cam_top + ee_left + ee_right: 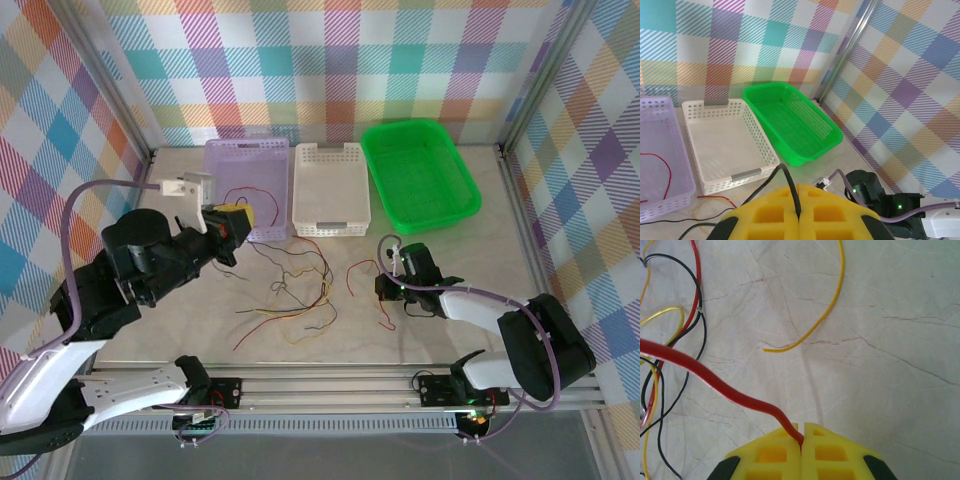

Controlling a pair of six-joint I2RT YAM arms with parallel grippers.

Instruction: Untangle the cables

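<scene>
The cables lie as a loose tangle [290, 290] of red, yellow and black wires on the marble table. My left gripper [235, 222] hovers above the tangle's left end, in front of the lilac tray. Its yellow pads [800, 189] are shut on a black cable [785, 172] that arcs up and drops away to the left. My right gripper [385, 285] sits low at the tangle's right side. It [802, 427] is shut on a red cable [705, 372] that runs off to the left. A loose yellow cable [825, 315] and black loops [695, 340] lie ahead of it.
Three containers stand in a row at the back: a lilac tray [248, 150] holding a red wire [262, 195], a white tray [332, 160] and a green basket [420, 135]. Metal frame rails border the table [470, 260]. The right arm [875, 192] shows in the left wrist view.
</scene>
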